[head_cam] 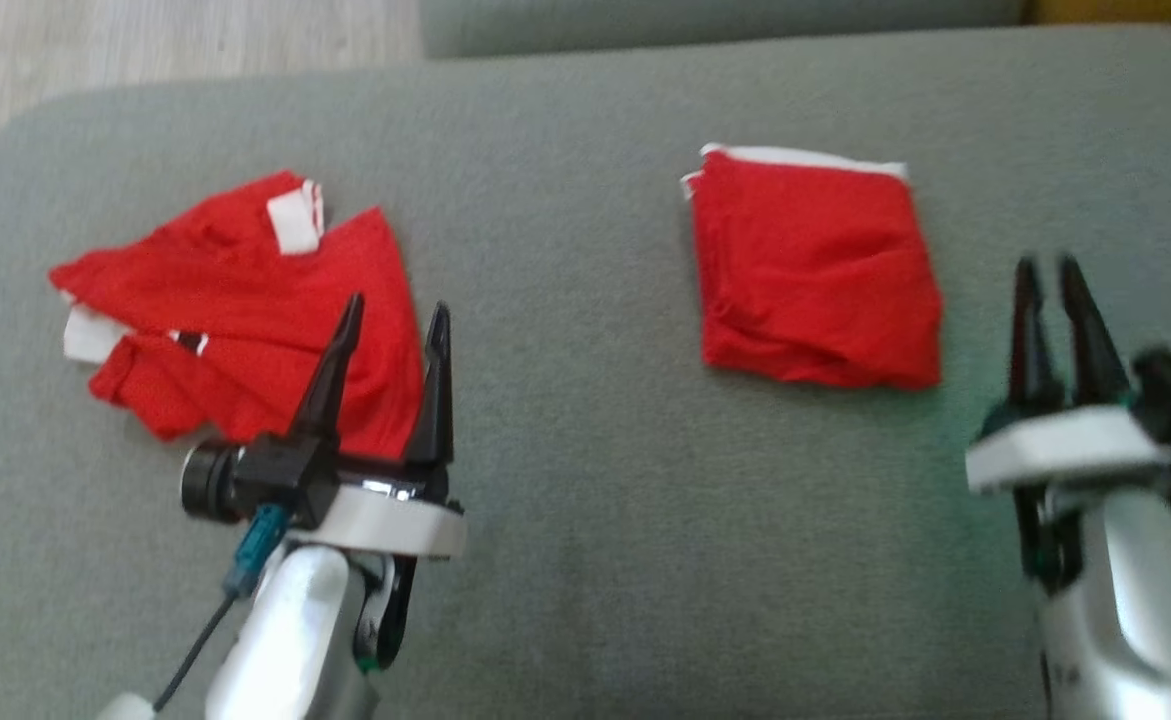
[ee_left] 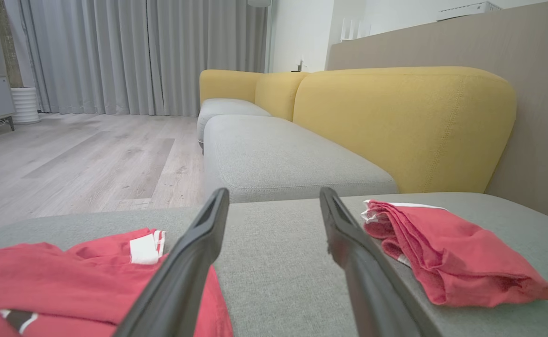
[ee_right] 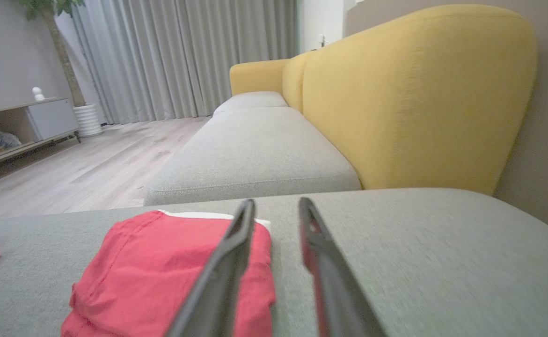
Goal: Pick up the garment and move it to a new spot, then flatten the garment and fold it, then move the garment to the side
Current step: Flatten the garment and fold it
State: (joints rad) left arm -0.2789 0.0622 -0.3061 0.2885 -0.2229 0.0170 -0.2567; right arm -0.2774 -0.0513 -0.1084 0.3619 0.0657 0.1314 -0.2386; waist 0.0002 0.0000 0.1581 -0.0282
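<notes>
Readying the next pickup
Left end effector (head_cam: 397, 305), spread wide, is poised at the crumpled red-and-white fabric garment (head_cam: 225, 290) for grasping; right end effector (head_cam: 1047, 264), narrowly parted and empty, is held beside the folded red fabric square (head_cam: 815, 270).

Open cushion (head_cam: 565, 330) between crumpled garment (head_cam: 245, 310) and folded garment (head_cam: 815, 270); yellow backrest (ee_left: 395, 121) probably blocks beyond.

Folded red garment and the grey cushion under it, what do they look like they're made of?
Folded garment: probably a thin knit or sports jersey cloth, matte red with white trim; it drapes in soft creases and its layers lie thin. Cushion: woven upholstery fabric, matte grey; a fine flecked weave shows in the wrist views.
</notes>
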